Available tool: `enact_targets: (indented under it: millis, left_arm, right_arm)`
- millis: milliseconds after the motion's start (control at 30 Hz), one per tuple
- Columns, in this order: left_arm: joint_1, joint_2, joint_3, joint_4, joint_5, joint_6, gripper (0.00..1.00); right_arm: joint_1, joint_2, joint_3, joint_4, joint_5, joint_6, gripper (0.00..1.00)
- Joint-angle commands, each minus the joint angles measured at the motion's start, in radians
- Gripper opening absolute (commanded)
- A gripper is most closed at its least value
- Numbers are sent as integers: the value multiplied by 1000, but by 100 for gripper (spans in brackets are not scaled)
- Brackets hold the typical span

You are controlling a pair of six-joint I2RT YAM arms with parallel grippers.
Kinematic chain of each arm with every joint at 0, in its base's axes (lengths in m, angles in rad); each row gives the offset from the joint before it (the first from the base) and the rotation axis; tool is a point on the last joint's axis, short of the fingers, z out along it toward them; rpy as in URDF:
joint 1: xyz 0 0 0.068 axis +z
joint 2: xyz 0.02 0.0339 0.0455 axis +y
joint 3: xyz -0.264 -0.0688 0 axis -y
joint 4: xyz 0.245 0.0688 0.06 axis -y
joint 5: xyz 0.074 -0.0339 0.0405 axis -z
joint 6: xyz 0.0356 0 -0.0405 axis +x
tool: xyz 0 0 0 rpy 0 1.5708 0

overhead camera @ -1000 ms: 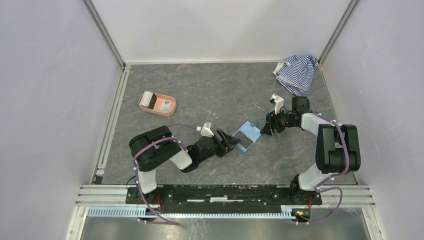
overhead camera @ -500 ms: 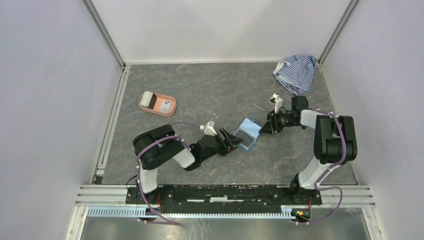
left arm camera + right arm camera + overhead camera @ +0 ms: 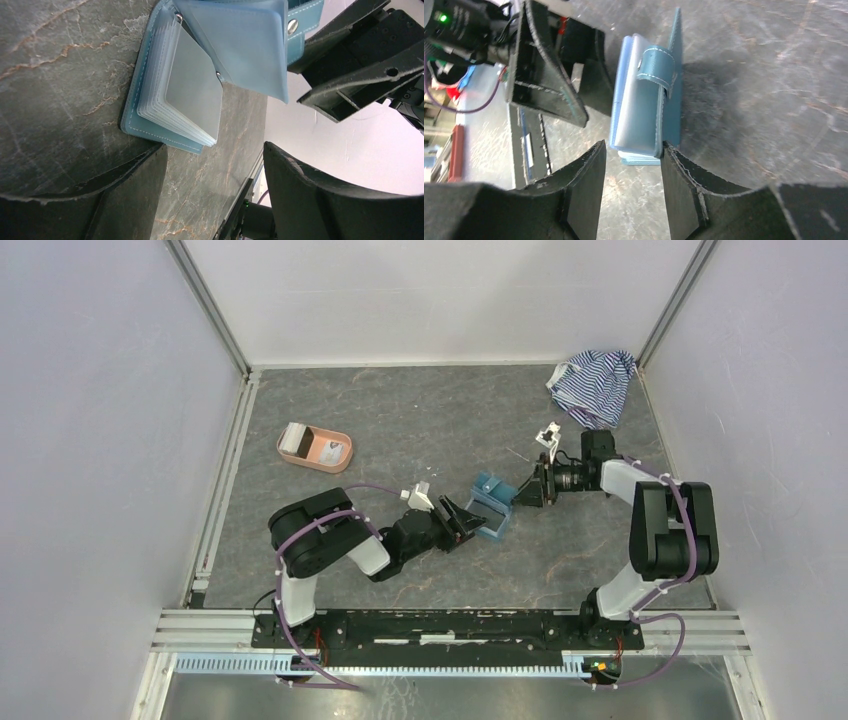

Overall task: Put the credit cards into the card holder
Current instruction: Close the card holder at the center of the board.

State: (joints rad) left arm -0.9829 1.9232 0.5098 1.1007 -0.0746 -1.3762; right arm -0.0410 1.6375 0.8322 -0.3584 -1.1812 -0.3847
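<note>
The blue card holder (image 3: 490,504) is half open, clear pockets inside. The right gripper (image 3: 633,148) is part open at its cover; the left gripper (image 3: 215,148) is wide open, empty

Tray and cloth on marbled grey tabletop (image 3: 430,420)
Salmon-pink oval tray (image 3: 346,454) sits left; blue-and-white striped cloth (image 3: 592,385) lies bunched in the far-right corner.

The grey, stone-veined worktop (image 3: 420,410) lies evenly lit. Plain pale walls (image 3: 440,300) close three sides, with metal posts (image 3: 210,305) at the far corners and an aluminium rail (image 3: 200,628) along the near edge.
</note>
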Motion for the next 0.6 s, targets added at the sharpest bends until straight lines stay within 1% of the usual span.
enact_targets:
  millis: [0,100,167,200,300,333,433,500,567]
  left_arm:
    - [8,60,-27,-185,0,78,79]
    - [12,59,-33,-180,-1,78,79]
    - [14,60,-35,-175,4,78,79]
    - [15,61,-36,-172,5,78,79]
    - [17,65,-35,-161,10,78,78]
    - [19,64,-34,-161,11,78,78]
    - [18,63,-36,-155,16,79,78]
    - [20,64,-40,-149,19,78,78]
    - [22,62,-49,-128,19,74,78]
  right_arm:
    - [34,23,54,-156,-98,-128,50]
    - [35,27,70,-203,-103,-184,50]
    - [35,12,67,-187,-62,-182,50]
    - [54,1,59,-163,-36,-163,50]
    - [81,-68,2,26,95,-35,50]
    - [93,-90,-12,66,146,-10,50]
    - [134,-114,-19,124,232,9,49]
    - [155,-107,-5,142,251,15,46]
    - [171,-85,21,134,267,2,39]
